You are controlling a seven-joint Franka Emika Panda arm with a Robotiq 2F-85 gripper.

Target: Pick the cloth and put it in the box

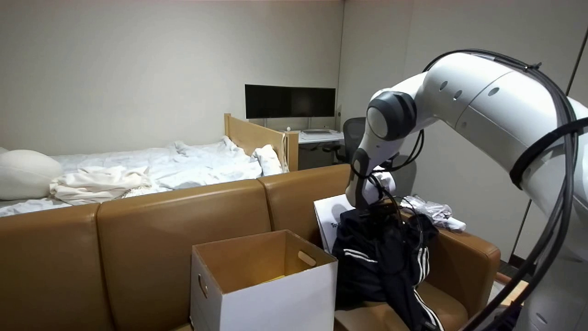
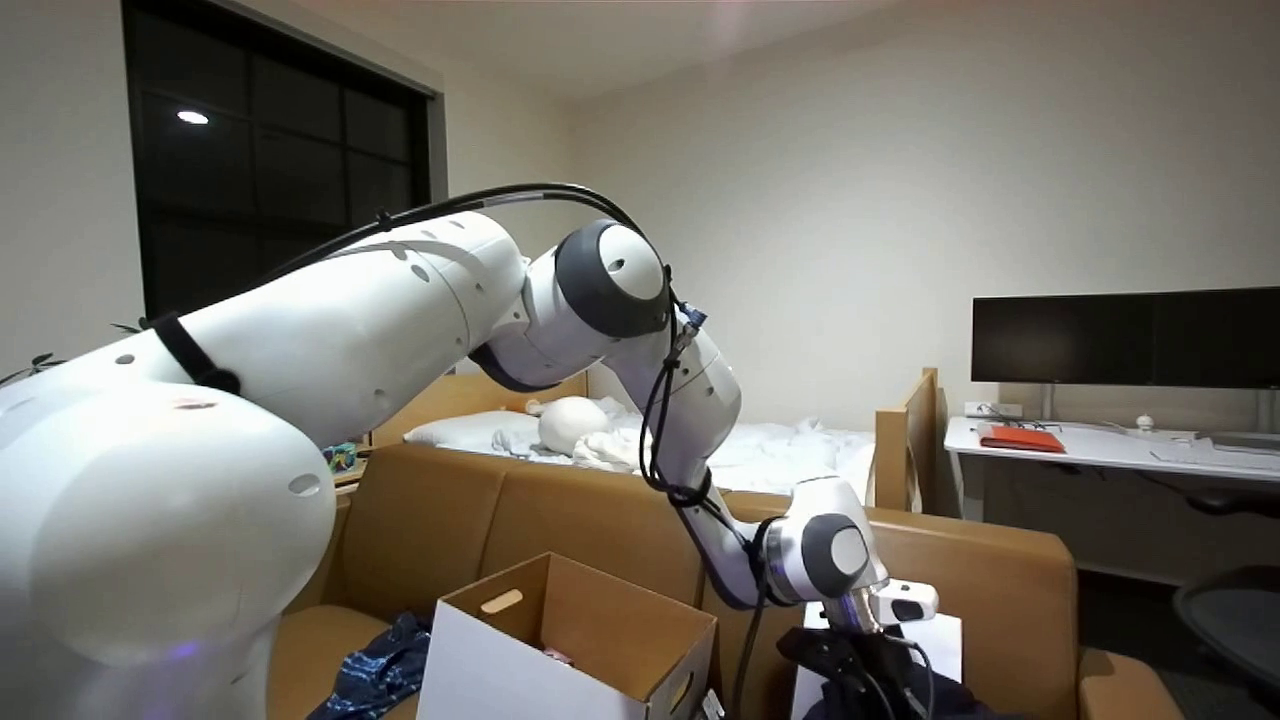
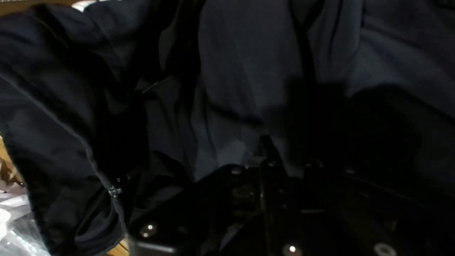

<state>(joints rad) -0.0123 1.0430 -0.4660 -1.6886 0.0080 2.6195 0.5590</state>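
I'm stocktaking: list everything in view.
cloth: 1, dark, beside box
box: 1, white, beside cloth
panel: 1, white, behind cloth
sofa: 1, brown, before bed
wrapper: 1, clear, on armrest
garment: 1, blue, on sofa
bed: 1, tan, behind sofa
blanket: 1, cream, on bed
cushion: 1, white, on bed
desk: 1, white, beyond bed
screens: 2, black, above desk
folder: 1, red, on desk
chair: 1, black, by desk
window: 1, black, in wall
arm: 1, white, jaws at cloth, closed

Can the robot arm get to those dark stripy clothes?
Very likely yes: the pincer is right at the dark striped garment, with nothing visible between them. Whether it's gripping is too dark to tell.
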